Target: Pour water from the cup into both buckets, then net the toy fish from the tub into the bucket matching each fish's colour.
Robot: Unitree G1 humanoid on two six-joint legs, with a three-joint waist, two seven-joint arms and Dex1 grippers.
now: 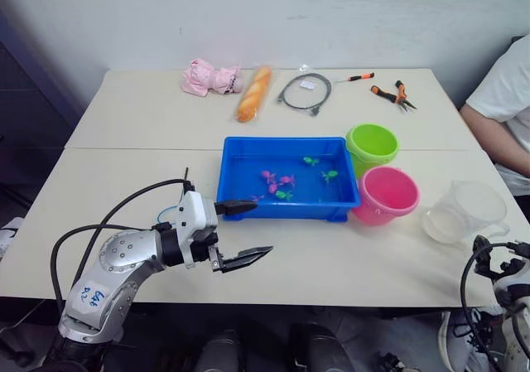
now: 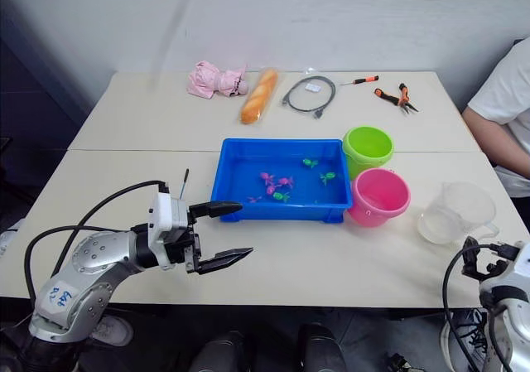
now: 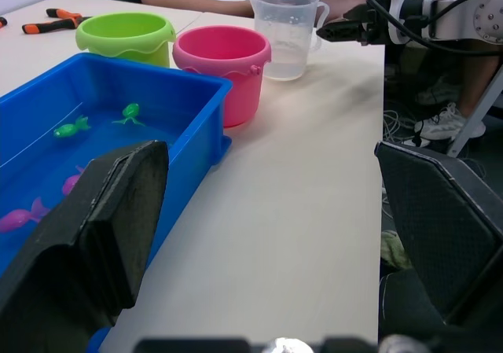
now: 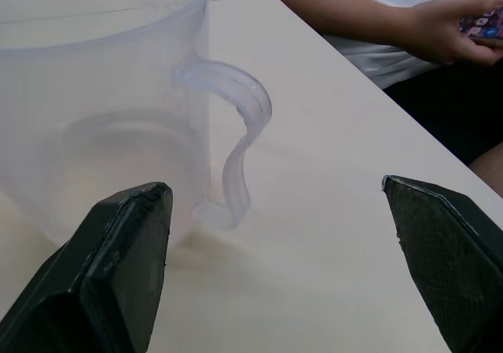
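The left gripper [image 1: 246, 231] hovers with its two black fingers spread wide and nothing between them, over the near part of the tabletop [image 1: 331, 264], just off the near left corner of the tub [image 1: 288, 178]. The right gripper [image 4: 287, 270] is likewise wide open and empty, low at the near right edge of the tabletop, its fingers pointing at the handle side of the cup [image 1: 464, 212] without touching it.

The blue tub sits about mid-tabletop, holding shallow water and the toy fish [image 1: 286, 194]: magenta ones towards the middle, green ones towards the far right. Touching the tub's right side stand the two buckets, the green bucket [image 1: 372, 146] by the far right corner and the pink bucket [image 1: 385, 195] by the near right corner, the two touching each other. The cup stands upright to the right of the pink bucket, near the right edge, with a little water in its bottom.

Along the far edge lie a pink cloth toy [image 1: 210, 78], a bread-shaped toy [image 1: 254, 93], a coiled grey cable [image 1: 305, 92], a small screwdriver [image 1: 354, 78] and orange-handled pliers [image 1: 393, 95]. A person [image 1: 505, 111] sits at the right edge of the tabletop, a hand [image 4: 452, 27] holding a phone.
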